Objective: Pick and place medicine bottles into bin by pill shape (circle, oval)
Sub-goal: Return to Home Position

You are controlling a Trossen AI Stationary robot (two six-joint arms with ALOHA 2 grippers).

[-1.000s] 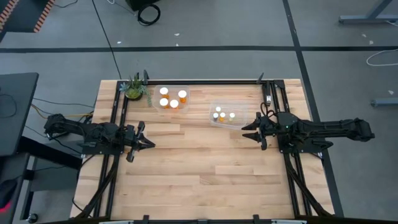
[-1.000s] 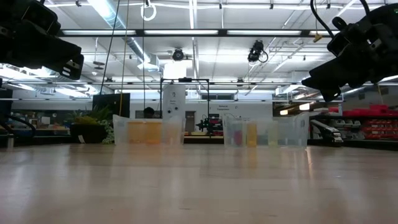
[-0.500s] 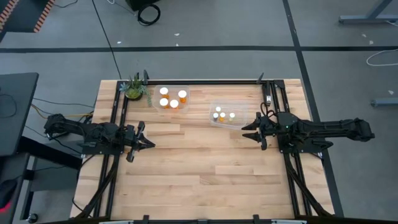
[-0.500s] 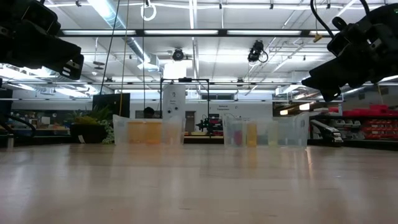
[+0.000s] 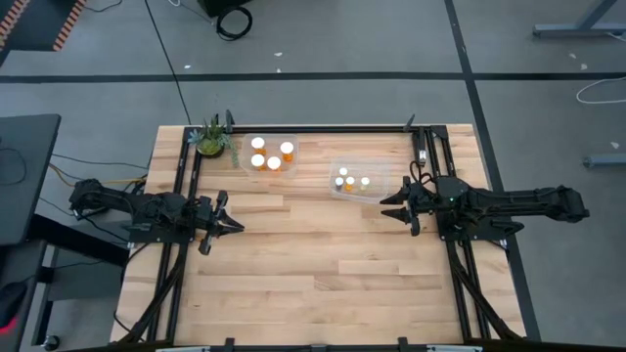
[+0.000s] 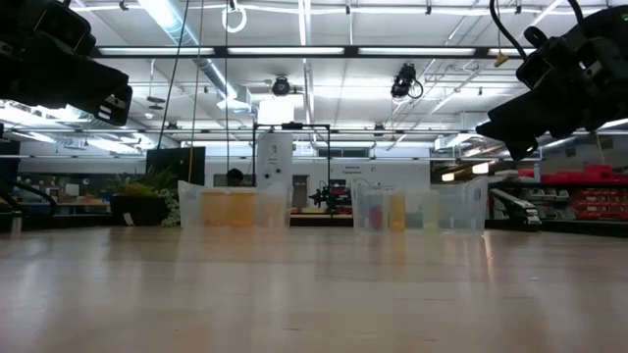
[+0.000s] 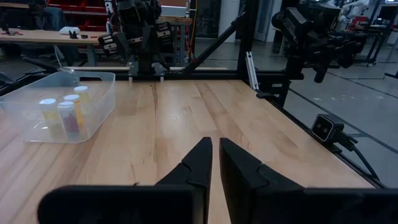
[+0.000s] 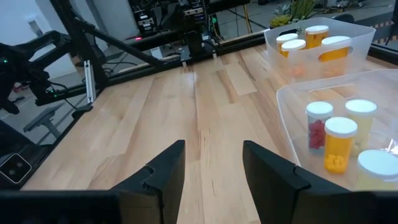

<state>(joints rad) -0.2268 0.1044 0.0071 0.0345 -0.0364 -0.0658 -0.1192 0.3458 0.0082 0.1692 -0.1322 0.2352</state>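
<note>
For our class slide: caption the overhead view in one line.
Left gripper and right gripper hover empty; orange bottles sit in the left bin, smaller bottles in the right bin.

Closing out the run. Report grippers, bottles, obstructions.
Left gripper shut, right gripper open, both empty, at table sides. Medicine bottles all binned: four in left bin, four in right bin. Nothing in the way.

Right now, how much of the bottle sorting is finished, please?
It looks finished. Done: orange bottles stand in the left bin, smaller bottles in the right bin. In hand: nothing; the left claw and the right claw are empty, one at each side. Left: I see no loose bottle on the table.
</note>
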